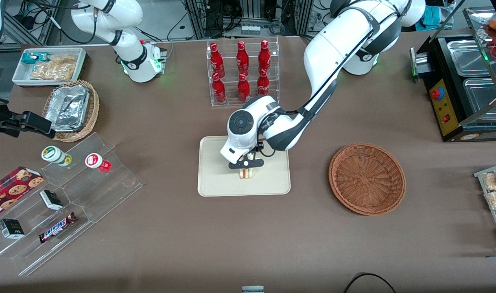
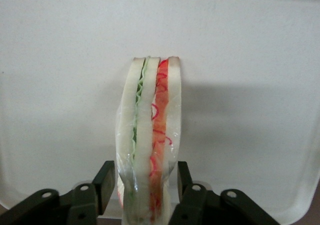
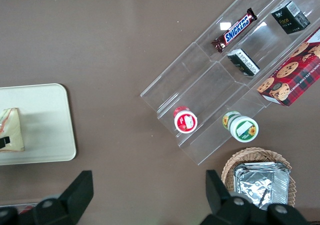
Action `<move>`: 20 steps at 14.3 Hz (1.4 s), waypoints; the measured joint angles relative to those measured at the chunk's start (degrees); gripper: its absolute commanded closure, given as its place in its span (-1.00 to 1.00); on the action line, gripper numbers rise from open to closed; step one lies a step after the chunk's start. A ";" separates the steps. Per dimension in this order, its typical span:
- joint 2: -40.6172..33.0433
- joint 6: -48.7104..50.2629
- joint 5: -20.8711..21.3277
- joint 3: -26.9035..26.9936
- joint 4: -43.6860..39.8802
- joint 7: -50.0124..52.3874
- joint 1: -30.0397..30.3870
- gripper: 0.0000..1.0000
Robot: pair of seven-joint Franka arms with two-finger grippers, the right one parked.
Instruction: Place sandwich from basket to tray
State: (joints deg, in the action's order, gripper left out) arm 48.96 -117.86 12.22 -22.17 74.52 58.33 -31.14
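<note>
Front view: the left arm's hand (image 1: 246, 168) hangs low over the flat rectangular cream-beige plastic tray (image 1: 215, 179), with the small triangular sandwich of pale bread with red and green filling (image 1: 246, 173) between its fingers. The sandwich stands on edge on the tray's surface, near the middle of the tray. In the left wrist view the two black fingers (image 2: 104, 181) sit on either side of the sandwich (image 2: 148, 135), set narrow and pressing against its outer bread slices, so the hand (image 2: 144, 185) is closed on it. The sandwich's cut edge faces that camera, showing green filling on one side and red-orange on the other, wrapped in clear film. The tray (image 2: 250, 60) fills the background around it.

The round, shallow, reddish-brown woven wicker basket (image 1: 366, 178) lies on the brown worktop (image 1: 170, 236) beside the tray, toward the working arm's end, well apart from the tray's rim. A clear acrylic rack of red bottles (image 1: 243, 71) stands farther from the front camera than the tray.
</note>
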 measured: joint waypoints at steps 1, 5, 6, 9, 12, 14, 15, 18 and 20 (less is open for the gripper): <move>-0.76 1.27 0.05 0.01 -0.62 0.66 0.01 -1.00; -6.44 8.82 0.50 0.62 -1.42 1.99 0.67 -1.00; -8.05 11.35 0.53 1.46 -1.34 2.72 0.66 -1.00; -11.81 19.26 0.59 4.77 -0.87 5.41 1.11 -1.00; -15.55 19.85 0.59 5.86 3.53 2.90 6.08 -1.00; -19.06 18.47 0.57 5.86 8.95 -0.72 10.14 -1.00; -21.15 17.63 0.42 5.87 11.82 -2.89 11.94 -1.00; -27.96 17.05 -0.84 5.88 19.73 -10.44 17.28 -1.00; -32.84 17.10 -2.46 5.92 24.18 -16.99 21.36 -1.00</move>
State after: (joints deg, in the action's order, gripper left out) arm 16.12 -100.76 9.76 -16.25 98.70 41.34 -9.78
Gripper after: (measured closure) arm 0.000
